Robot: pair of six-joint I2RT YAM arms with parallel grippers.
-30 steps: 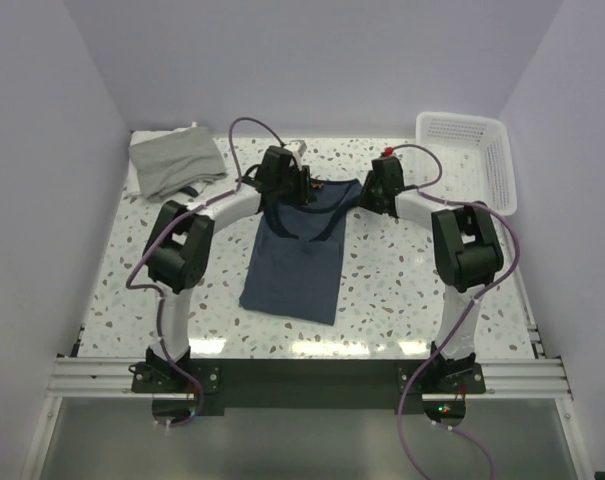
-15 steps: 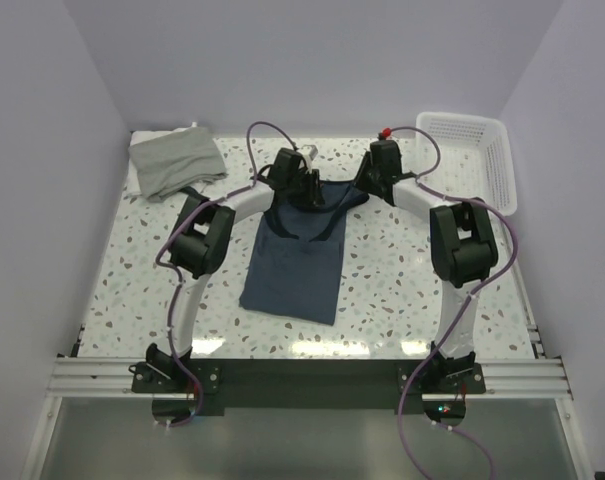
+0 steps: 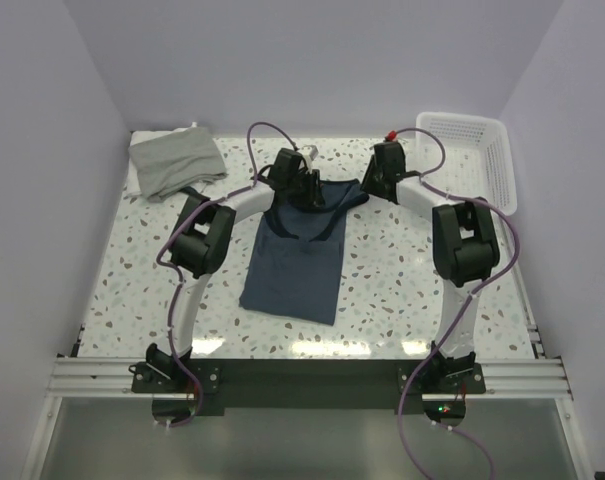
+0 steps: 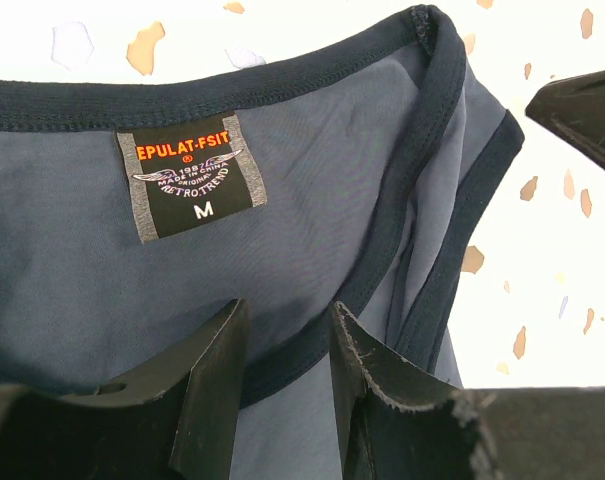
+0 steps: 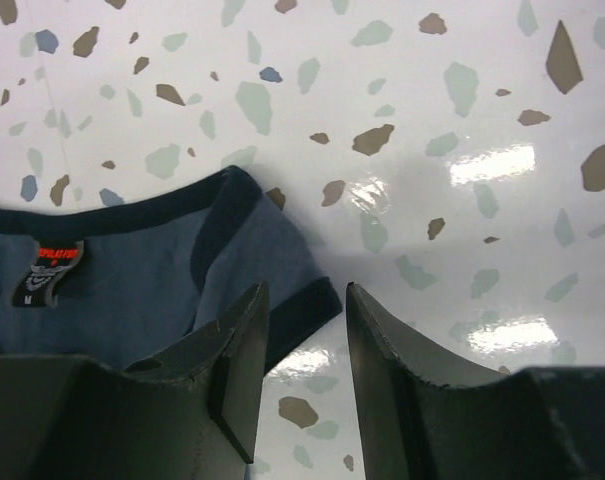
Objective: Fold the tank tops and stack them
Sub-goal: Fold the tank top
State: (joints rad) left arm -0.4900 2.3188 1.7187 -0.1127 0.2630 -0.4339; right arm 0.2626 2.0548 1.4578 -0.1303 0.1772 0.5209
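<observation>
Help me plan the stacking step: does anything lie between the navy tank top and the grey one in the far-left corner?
Nothing on the table does: bare terrazzo separates the navy tank top from the grey tank top. Only the left arm spans above that stretch.

The top camera is sitting above and behind the arm bases, looking down and forward toward the far wall. It is far enough back to be taking in the whole table (image 3: 402, 290), both arms and the navy top (image 3: 294, 270). The left wrist camera is pointing down at the neckline from very close, its fingers (image 4: 207, 390) filling the lower edge and the label (image 4: 190, 175) showing large. The right wrist camera is hanging farther off, facing down over a strap and bare table. Both wrist views are sharing the label and neck trim, and all three are sharing the top's far end.
</observation>
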